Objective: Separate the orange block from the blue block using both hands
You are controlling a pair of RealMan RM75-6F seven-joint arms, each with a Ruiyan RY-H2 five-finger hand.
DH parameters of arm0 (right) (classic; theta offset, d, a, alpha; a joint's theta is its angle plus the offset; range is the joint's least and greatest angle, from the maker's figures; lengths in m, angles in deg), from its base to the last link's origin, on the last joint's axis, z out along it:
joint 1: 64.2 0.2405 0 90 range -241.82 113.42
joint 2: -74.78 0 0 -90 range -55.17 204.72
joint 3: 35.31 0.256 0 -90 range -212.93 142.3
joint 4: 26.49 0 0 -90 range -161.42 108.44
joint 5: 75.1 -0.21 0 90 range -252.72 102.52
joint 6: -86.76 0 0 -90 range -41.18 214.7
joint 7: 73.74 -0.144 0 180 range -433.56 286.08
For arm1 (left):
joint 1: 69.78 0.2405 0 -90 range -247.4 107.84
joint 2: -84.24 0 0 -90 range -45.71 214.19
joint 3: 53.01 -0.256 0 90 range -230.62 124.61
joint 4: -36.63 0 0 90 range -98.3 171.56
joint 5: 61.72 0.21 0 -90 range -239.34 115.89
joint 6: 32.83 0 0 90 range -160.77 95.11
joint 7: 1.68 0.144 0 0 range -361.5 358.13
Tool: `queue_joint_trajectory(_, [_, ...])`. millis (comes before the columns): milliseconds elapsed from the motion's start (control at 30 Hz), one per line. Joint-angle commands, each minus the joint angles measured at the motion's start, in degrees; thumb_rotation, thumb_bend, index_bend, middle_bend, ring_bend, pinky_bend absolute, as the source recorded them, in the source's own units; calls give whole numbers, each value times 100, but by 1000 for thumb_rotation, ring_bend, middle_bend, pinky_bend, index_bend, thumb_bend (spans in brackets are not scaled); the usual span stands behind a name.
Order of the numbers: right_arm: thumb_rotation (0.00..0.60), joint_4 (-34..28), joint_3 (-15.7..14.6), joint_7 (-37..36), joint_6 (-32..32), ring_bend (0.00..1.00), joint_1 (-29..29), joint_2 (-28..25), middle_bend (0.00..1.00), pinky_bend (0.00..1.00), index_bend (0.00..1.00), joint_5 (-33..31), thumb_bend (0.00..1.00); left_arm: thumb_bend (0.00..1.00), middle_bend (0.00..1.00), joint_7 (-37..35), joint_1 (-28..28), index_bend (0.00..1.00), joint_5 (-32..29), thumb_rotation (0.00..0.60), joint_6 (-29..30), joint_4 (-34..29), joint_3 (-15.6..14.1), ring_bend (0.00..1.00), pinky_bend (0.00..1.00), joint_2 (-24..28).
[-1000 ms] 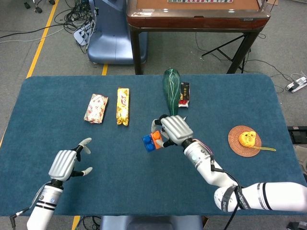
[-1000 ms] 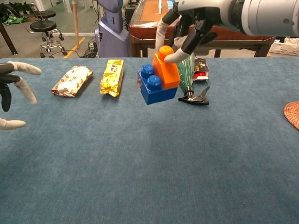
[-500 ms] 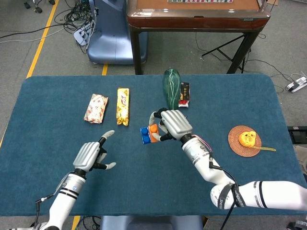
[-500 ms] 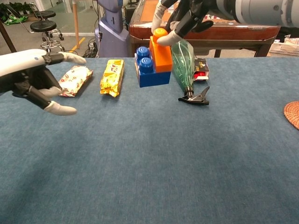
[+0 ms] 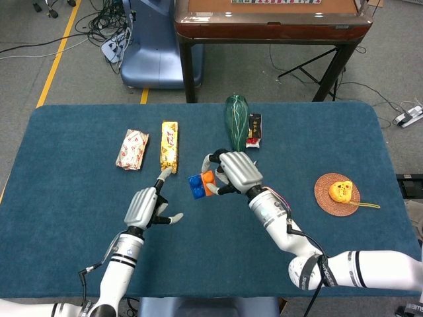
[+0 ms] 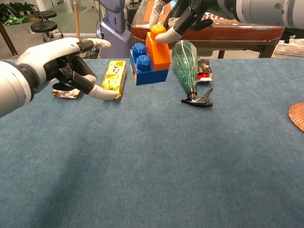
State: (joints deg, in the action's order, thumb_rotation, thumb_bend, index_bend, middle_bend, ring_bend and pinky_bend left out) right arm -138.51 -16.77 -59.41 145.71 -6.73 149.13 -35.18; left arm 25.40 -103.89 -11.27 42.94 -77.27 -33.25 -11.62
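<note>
Fingers of the right hand (image 6: 183,19) are gripping the orange plastic block (image 6: 158,46), holding the attached blue studded block (image 6: 144,67) clear above the blue tabletop (image 6: 156,161) while the empty, spread-fingered left hand (image 6: 61,66) is reaching in, apparently to pull them apart.

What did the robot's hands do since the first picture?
The left hand moved in from the table's near left edge toward the joined blocks, fingers spread, holding nothing. The right hand kept its grip on the orange block, carrying it and the blue block higher and leftward. The snack packets and the green spray bottle stayed put.
</note>
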Motion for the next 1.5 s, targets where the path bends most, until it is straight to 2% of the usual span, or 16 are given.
queue_joint_trajectory(33, [600,-1,10,-24,-18,1000,-9,16,1000,1000,673,26,352,0,996,53,-96,67,-184,600,133,77,99,1000,1000,-189])
queue_joint_trajectory(333, [600,43,28,-52,-165,1000,40,90,1000,1000,673,41,353,0,1000,119,-233,137,-838,600,194,114,267,1000,1000,-360])
queue_joint_trajectory(767, [600,166,30,-142,-269,1000,82,269,1000,1000,673,97,353,0,1000,-435,-322,229,-1455,600,27,87,604,1000,1000,-515])
queue_joint_trajectory(1233, [600,221,62,-204,-306,1000,109,383,1000,1000,673,137,353,0,1000,-471,-503,257,-1338,600,395,340,587,1000,1000,-826])
queue_joint_trajectory(1333, [600,227,56,-203,-312,1000,112,397,1000,1000,673,144,353,0,1000,-515,-505,320,-1219,600,568,443,587,1000,1000,-947])
queue_joint_trajectory(1500, [600,241,51,-209,-327,1000,112,403,1000,1000,673,135,353,0,1000,-644,-459,500,-1029,600,663,549,547,1000,1000,-1044])
